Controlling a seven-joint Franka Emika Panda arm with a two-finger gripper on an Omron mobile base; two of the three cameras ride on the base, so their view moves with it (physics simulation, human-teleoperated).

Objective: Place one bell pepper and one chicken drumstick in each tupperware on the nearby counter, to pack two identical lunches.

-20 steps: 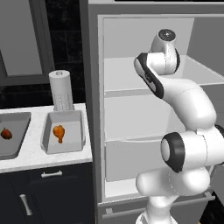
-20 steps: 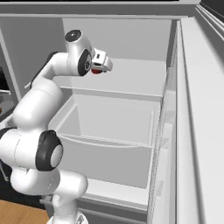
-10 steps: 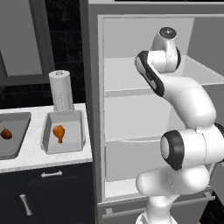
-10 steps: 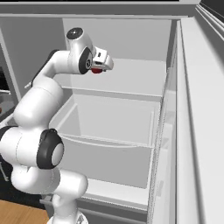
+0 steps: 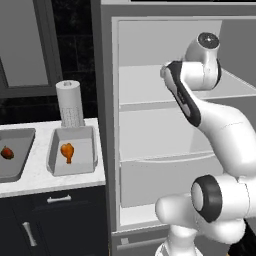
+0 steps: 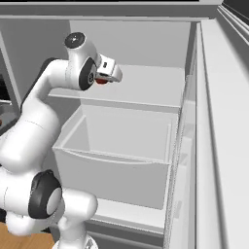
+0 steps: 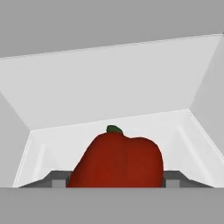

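My gripper (image 6: 105,78) reaches into the open fridge at the upper shelf and is shut on a red bell pepper (image 7: 118,159) with a green stem; its fingertips (image 7: 58,182) press the pepper's two sides. The pepper (image 6: 100,81) peeks out red under the hand. On the white counter (image 5: 40,177) to the left stand two grey tupperware tubs. The nearer tub (image 5: 54,152) holds an orange chicken drumstick (image 5: 67,151). The far-left tub (image 5: 20,165), cut by the frame edge, holds a reddish-brown drumstick (image 5: 6,152).
A paper towel roll (image 5: 70,103) stands behind the nearer tub. Inside the fridge, a white shelf (image 6: 146,90) lies above a large clear drawer (image 6: 121,160). The fridge door (image 6: 219,146) stands open on the right. Dark cabinets (image 5: 50,220) sit under the counter.
The jaws have closed in from wide open onto the bell pepper. The arm and hand have drawn back; the tubs and drumsticks are unchanged.
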